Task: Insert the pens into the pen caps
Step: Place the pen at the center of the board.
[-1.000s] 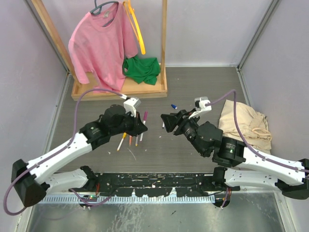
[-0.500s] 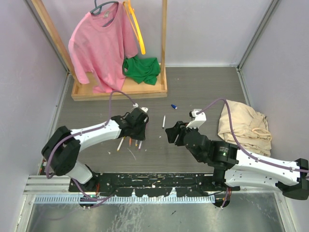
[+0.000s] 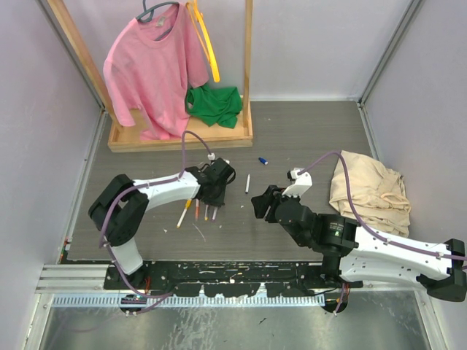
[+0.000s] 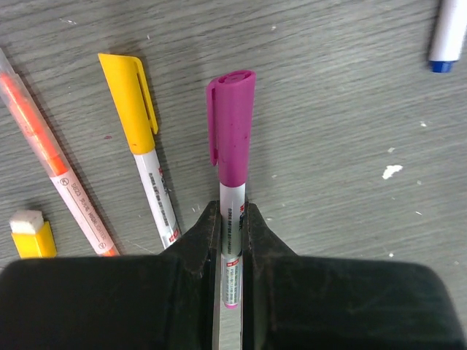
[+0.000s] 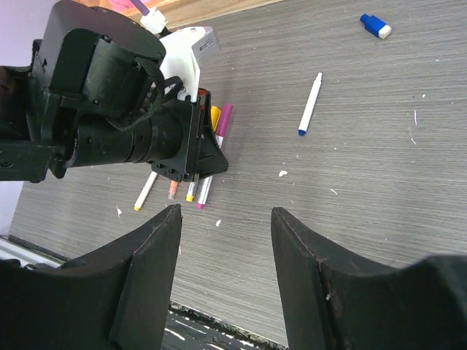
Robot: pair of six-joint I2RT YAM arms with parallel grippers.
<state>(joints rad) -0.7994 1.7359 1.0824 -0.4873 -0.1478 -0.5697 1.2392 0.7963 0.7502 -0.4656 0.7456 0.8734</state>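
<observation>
Five pens [image 3: 183, 216]: four bunched at nine o'clock from centre, one lone pen [image 3: 247, 183] at centre; one loose blue cap [image 3: 262, 160] at one o'clock

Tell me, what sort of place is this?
Probably a robot test lab, not a home: a left arm and right arm mounted at a walled-in table, with odd props such as a pink shirt on a wooden rack and loose marker pens.
</observation>
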